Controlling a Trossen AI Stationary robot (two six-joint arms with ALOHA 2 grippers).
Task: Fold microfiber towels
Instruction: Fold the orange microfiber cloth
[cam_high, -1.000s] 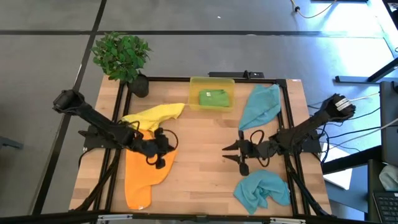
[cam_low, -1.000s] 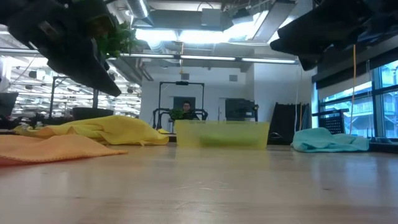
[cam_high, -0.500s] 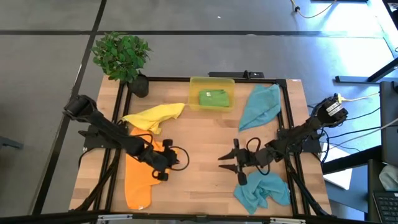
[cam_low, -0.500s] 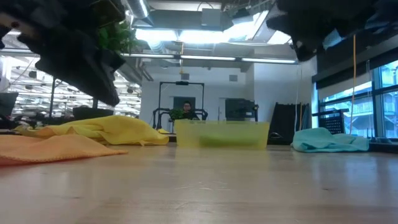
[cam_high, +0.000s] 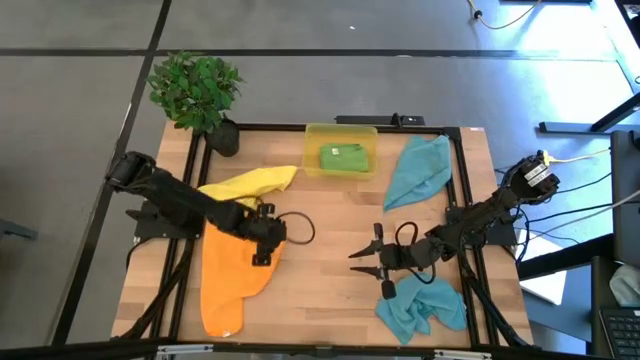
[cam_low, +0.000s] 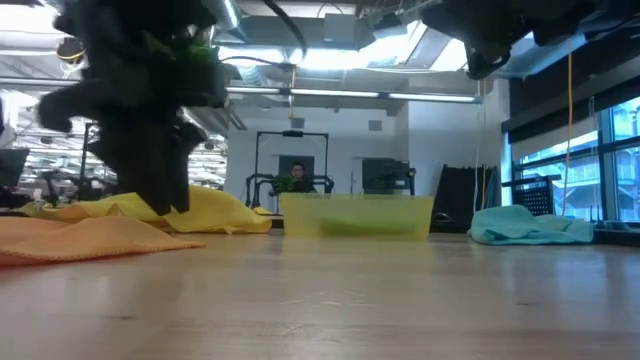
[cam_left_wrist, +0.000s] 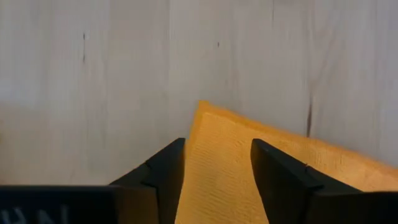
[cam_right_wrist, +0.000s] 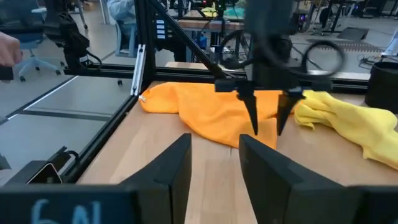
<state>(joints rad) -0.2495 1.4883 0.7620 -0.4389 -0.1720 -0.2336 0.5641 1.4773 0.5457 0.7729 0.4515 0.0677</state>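
The orange towel (cam_high: 228, 285) lies spread on the table's left half, one corner (cam_left_wrist: 205, 115) pointing toward the middle. My left gripper (cam_high: 265, 256) (cam_left_wrist: 217, 143) is open and points steeply down, one finger on each side of that corner. My right gripper (cam_high: 368, 270) (cam_right_wrist: 214, 142) hangs open over bare wood right of centre, nearly level, facing left. A yellow towel (cam_high: 245, 186) lies crumpled at the far left. One teal towel (cam_high: 418, 170) lies at the far right, and another (cam_high: 425, 305) is bunched at the near right. A green towel (cam_high: 342, 155) sits folded in the bin. My left gripper's open fingers (cam_right_wrist: 255, 121) come from above at the orange towel's corner (cam_right_wrist: 264, 138), one on each side of it. The towel lies flat on the table. Whether the fingertips touch the cloth, I cannot tell.
A translucent yellow bin (cam_high: 340, 130) stands at the far edge's middle. A potted plant (cam_high: 195, 90) is at the far left corner. A black frame (cam_high: 330, 128) rims the table. Bare wood (cam_high: 325, 230) lies between the two grippers.
My left gripper has swung toward the near edge and back, and has tipped from a slant to point steeply down over the orange towel's corner. My right gripper has gone a little toward the table's left.
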